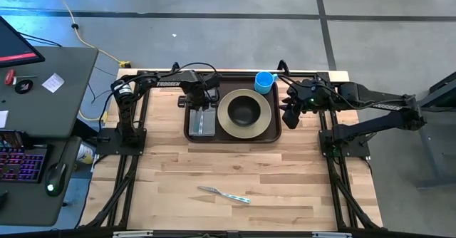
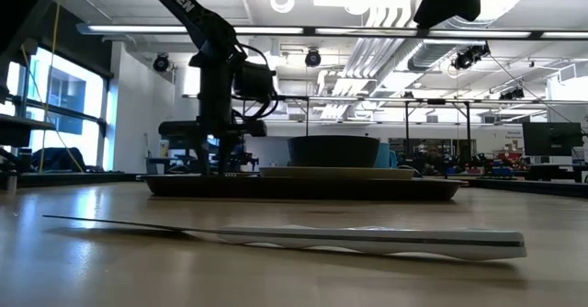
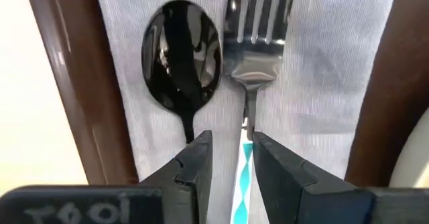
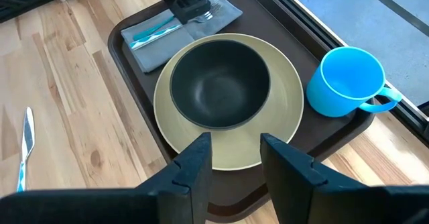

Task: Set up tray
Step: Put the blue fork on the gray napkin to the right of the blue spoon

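Note:
The dark brown tray (image 1: 278,134) lies at the table's far middle. On it are a grey napkin (image 3: 328,70) with a black spoon (image 3: 181,56) and a fork (image 3: 258,36), a beige plate (image 4: 285,117) holding a dark bowl (image 4: 220,83), and a blue cup (image 4: 345,82). My left gripper (image 3: 232,157) is low over the napkin and slightly open, with its fingers on either side of the fork's teal-and-white handle (image 3: 244,177). My right gripper (image 4: 234,158) is open and empty above the tray's right end. My left gripper comes from above with one finger on each side of the fork's handle (image 3: 245,158), along the fork. A gap shows on the spoon side. Whether the other finger (image 3: 275,170) touches the handle, I cannot tell. The fork lies flat on the napkin.
A knife (image 1: 224,194) with a teal-and-white handle lies on the bare wood near the table's front; it also shows close up in the low view (image 2: 367,240). A desk with a keyboard and mouse stands off the table's left side.

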### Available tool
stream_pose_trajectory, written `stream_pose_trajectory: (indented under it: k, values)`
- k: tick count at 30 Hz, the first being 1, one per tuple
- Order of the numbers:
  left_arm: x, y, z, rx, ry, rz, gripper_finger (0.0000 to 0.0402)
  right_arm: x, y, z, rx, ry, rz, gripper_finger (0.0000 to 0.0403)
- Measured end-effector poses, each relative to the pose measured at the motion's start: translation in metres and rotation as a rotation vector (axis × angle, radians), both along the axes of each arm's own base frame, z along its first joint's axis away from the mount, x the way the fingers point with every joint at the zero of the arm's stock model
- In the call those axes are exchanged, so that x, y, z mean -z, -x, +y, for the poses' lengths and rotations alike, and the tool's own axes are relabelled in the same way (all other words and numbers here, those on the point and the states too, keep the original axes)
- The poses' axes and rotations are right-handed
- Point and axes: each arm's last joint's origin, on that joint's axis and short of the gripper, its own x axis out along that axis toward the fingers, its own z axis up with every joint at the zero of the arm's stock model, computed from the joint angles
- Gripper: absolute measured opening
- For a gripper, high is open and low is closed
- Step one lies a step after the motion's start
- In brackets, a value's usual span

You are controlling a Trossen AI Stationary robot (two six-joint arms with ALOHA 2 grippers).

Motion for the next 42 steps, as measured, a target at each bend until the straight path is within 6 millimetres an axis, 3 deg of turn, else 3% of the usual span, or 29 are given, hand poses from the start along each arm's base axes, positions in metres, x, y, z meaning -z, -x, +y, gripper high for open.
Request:
stream_pose_trajectory:
  k: [12, 42]
  values:
    - [-0.0070, -0.0090, 0.0049, -0.020, -0.034, -0.076, 0.0143, 0.0000, 0.0000, 0.0000, 0.000, 0.000, 0.000, 0.0119]
    - [-0.0002, -0.0021, 0.0012, -0.023, -0.009, -0.022, 0.0143, -0.0001, 0.0001, -0.0003, 0.022, -0.003, -0.005, 0.0119]
